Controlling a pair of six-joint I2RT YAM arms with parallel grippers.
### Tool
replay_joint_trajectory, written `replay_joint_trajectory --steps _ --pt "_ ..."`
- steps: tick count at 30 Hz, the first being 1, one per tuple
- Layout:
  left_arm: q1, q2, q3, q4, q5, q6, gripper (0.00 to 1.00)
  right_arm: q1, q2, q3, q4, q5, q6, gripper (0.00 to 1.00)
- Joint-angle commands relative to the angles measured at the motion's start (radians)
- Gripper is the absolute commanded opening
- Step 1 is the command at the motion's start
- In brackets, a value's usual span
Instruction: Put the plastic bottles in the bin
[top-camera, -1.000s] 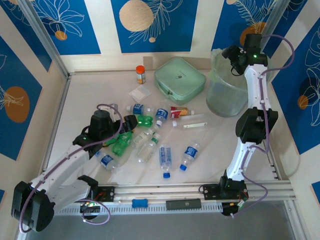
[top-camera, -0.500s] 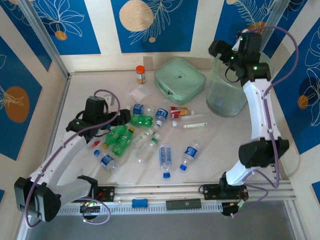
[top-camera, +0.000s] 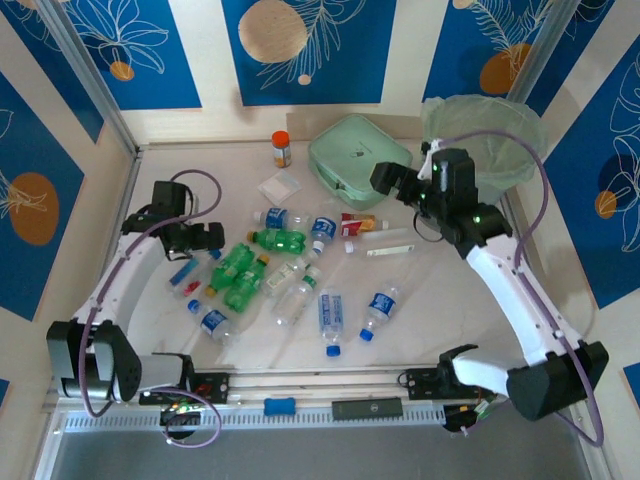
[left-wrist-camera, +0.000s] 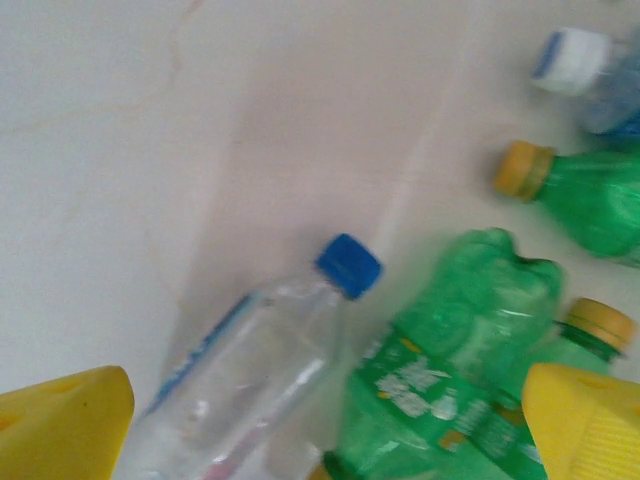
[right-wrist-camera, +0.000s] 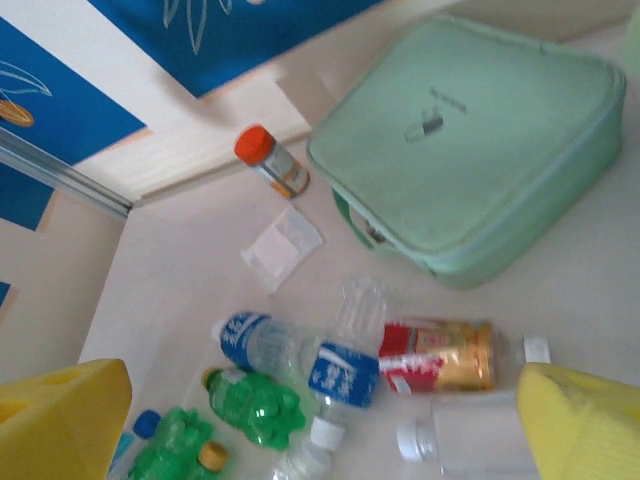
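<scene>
Blue leaf-print walls are wrapped round a pale desk (top-camera: 450, 290), so nothing fancy backdrop-wise. The biggest thing on it is the bin (top-camera: 500, 130), parked in the far right corner with its pale green bag, and the mint-green case (top-camera: 360, 160) is laid near it.

What's changed: a second ago the right arm was reached over the bin, and now it's been swung back out above the desk by the case. That's read as a drop-off done, though the bin's contents can't be made out. The plastic bottles (top-camera: 330, 310) are left scattered across the middle of the desk, roughly a dozen, so plenty of the job is judged still to go. The left arm has also been pulled off the green ones toward the left edge.

The right pincer (top-camera: 392, 185) (right-wrist-camera: 320, 420) is spread wide with nothing held, and a red-labelled bottle (right-wrist-camera: 440, 355) is seen below it. The left pincer (top-camera: 195, 240) (left-wrist-camera: 320, 420) is likewise wide and empty, hung over a clear blue-capped bottle (left-wrist-camera: 260, 370) with a green bottle (left-wrist-camera: 450, 350) just beside it.
</scene>
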Motion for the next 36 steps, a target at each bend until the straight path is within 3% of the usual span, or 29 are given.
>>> replay_joint_trajectory --steps 1,20,25,30,36 --pt "0.048 0.030 -0.036 -0.019 -0.089 0.025 0.99 0.006 -0.081 -0.107 0.057 0.035 0.112 0.99" --pt "0.080 0.181 -0.078 -0.012 -0.032 0.059 0.99 0.005 -0.170 -0.205 0.041 0.097 0.141 0.99" --pt "0.080 0.210 -0.067 -0.012 -0.059 0.050 0.99 0.005 -0.182 -0.216 0.038 0.117 0.139 0.99" --pt "0.085 0.248 -0.029 -0.026 -0.156 0.017 0.99 0.003 -0.183 -0.224 0.051 0.120 0.137 0.99" --pt "0.118 0.291 -0.020 -0.019 -0.107 -0.001 1.00 0.003 -0.181 -0.226 0.050 0.120 0.138 0.99"
